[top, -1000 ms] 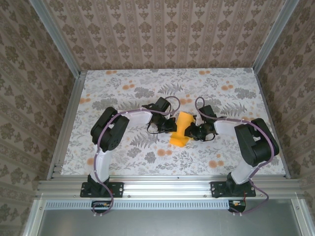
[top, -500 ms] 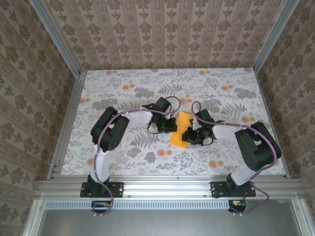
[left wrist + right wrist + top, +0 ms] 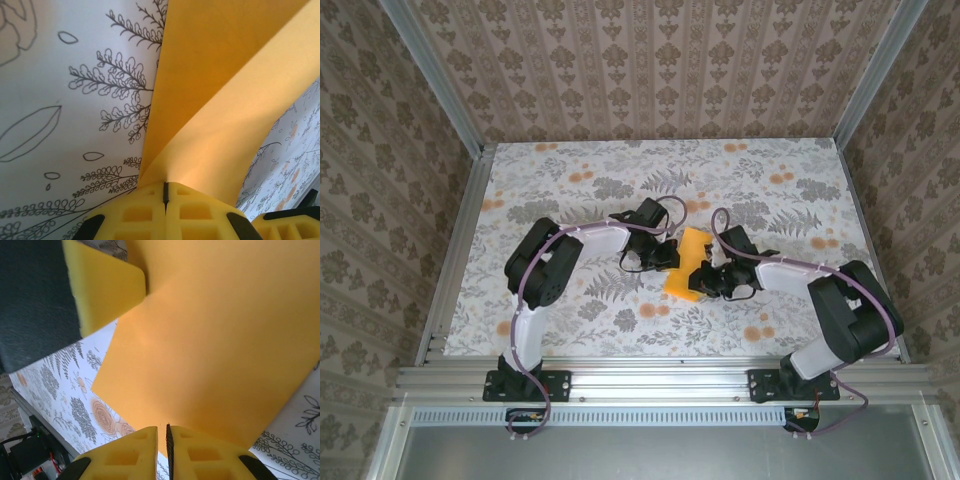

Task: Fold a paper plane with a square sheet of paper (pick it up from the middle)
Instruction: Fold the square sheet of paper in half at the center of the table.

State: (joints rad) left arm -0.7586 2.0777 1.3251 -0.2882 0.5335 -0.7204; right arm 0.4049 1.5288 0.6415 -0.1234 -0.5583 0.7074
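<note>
Square sheet of paper (image 3: 691,250), creased, mid-table on floral tablecloth (image 3: 570,185). Left gripper (image 3: 166,192) jaws pressed together, pinching paper's left edge. Right gripper (image 3: 162,437) narrow, over near-right edge.

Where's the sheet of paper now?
Top view: the sheet of paper is in the middle of the table, between the left gripper and right gripper, only the left one pinching an edge.

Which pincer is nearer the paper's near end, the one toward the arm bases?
Right. The right pincer is over the paper close to its near end; the left pincer holds its left edge further up, about mid-length.
</note>
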